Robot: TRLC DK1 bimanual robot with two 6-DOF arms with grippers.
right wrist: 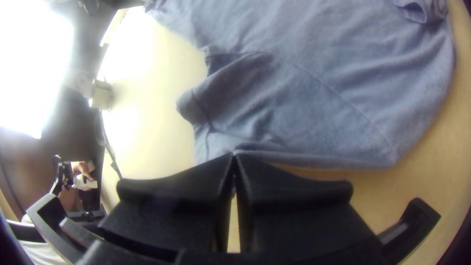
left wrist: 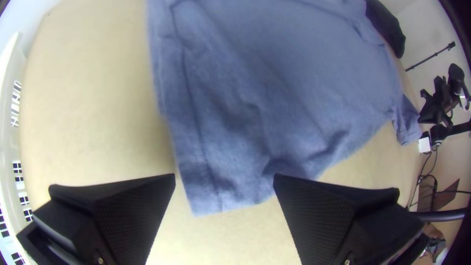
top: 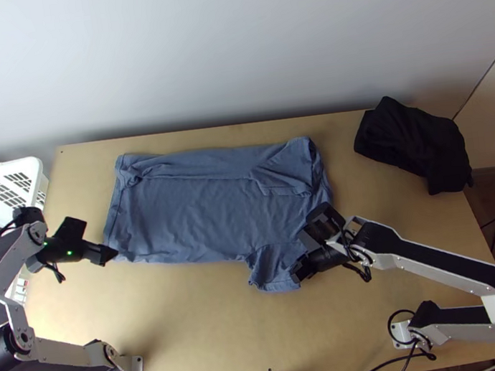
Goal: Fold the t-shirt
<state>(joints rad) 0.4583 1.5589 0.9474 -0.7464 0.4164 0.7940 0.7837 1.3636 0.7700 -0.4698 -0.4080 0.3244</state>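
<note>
1. The shirt point(top: 192, 207) is on the worktop point(top: 192, 322), mostly spread out, hem end toward the left edge. Its far side has a long strip folded in, with a rumpled sleeve lying on top near the far right. The near sleeve point(top: 272, 268) pokes out toward the near edge.
2. Left gripper point(top: 94, 240) is right by the shirt's near left corner, jaws wide apart, nothing grabbed (that corner shows between the fingers point(left wrist: 132, 206) in the wrist view, but no pinch).
3. Right gripper point(top: 303, 248) is at the shirt's near right part, beside that near sleeve, jaws clenched with a bit of the cloth's edge nipped at the tips.
4. Also around: black cloth point(top: 412, 143) bunched at the worktop's far right corner, white basket point(top: 0, 169) at the left edge.
</note>
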